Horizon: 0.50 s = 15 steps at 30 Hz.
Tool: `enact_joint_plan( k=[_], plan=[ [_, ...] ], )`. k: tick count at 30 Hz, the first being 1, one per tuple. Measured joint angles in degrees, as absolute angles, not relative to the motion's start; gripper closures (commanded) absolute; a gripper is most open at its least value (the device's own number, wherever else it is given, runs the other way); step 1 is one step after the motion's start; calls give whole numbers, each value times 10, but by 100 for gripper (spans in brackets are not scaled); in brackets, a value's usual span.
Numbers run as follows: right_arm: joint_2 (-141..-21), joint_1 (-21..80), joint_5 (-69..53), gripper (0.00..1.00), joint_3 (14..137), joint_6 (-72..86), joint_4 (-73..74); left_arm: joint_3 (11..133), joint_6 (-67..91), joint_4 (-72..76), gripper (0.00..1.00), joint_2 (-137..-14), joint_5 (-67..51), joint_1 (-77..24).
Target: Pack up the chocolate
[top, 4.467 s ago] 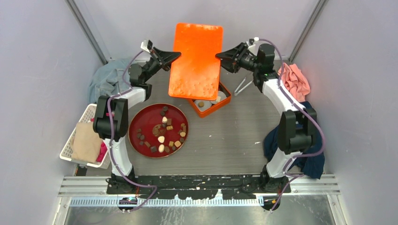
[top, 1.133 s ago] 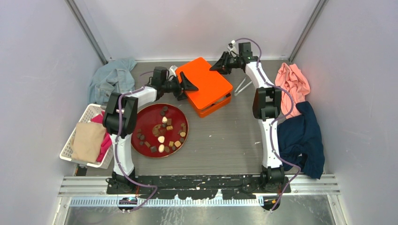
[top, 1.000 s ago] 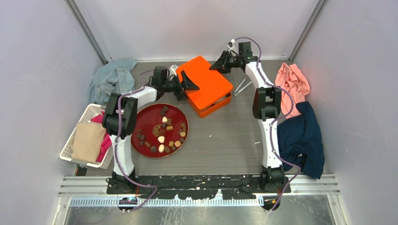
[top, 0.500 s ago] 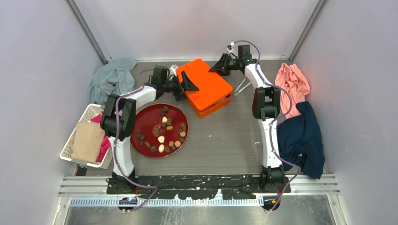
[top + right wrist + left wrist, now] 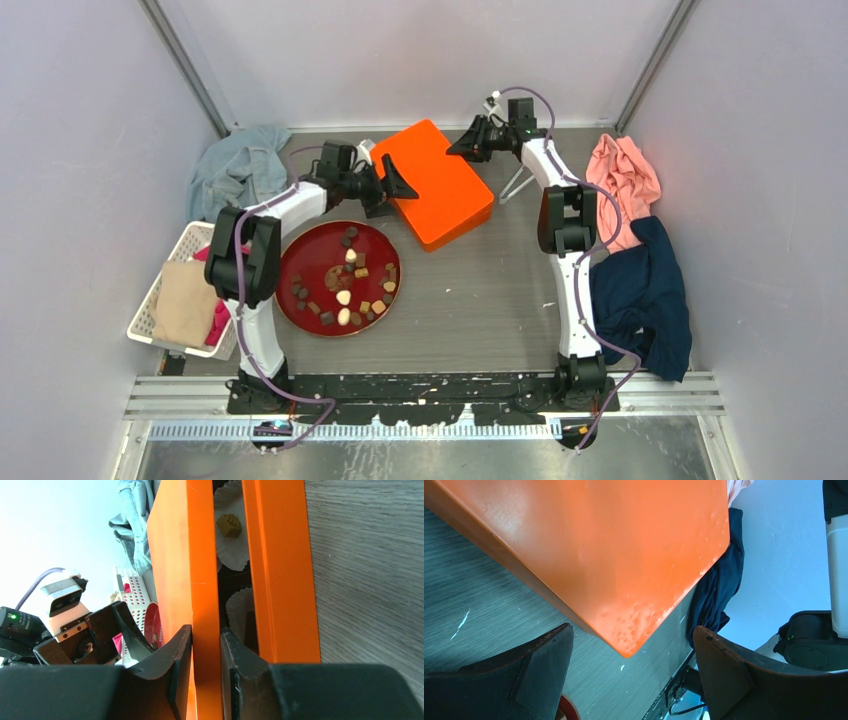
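From above, the left claw (image 5: 398, 185) stands released, its fingers spread at the near-left corner of the orange lid (image 5: 435, 180). The right claw (image 5: 466, 147) meets the far edge of the same lid on the opposite side. Most of the chocolate (image 5: 344, 297) lies loose on the red plate (image 5: 300, 255), just behind the left claw toward the arm bases and well apart from the right claw. A white basket (image 5: 150, 297) sits farther out past the plate, and a navy cloth (image 5: 650, 300) lies well behind the right claw beside its arm. In the left wrist view the two dark fingers (image 5: 539, 665) are wide apart. A corner of the lid sits between and ahead of them, touching neither. Grey table (image 5: 484, 605) shows beneath, and the navy cloth (image 5: 719, 590) lies far ahead past the lid. In the right wrist view the claw (image 5: 205, 632) is clenched on the rim of the lid, one finger on each side of the thin orange edge. Just to the right of the fingers runs the wall of the orange box (image 5: 280, 570). In the gap between lid and box, ahead of the claw, a tan cube of chocolate (image 5: 229, 525) sits in a white paper cup (image 5: 232, 550). Past the lid's other face, to the claw's left, a slice of the red plate (image 5: 152, 622) shows.
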<state>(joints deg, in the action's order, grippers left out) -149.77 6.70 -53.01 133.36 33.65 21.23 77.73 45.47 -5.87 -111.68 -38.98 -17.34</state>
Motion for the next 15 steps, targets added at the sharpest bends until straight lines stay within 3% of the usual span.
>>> enact_joint_plan(
  k=[7,15],
  plan=[
    [-1498,67,-531,67,1333,337,208,777,447,-64,12,-1114,-389,-173],
    [-1499,66,-502,34,1336,333,218,777,449,-70,17,-1114,-370,-166]
  ],
)
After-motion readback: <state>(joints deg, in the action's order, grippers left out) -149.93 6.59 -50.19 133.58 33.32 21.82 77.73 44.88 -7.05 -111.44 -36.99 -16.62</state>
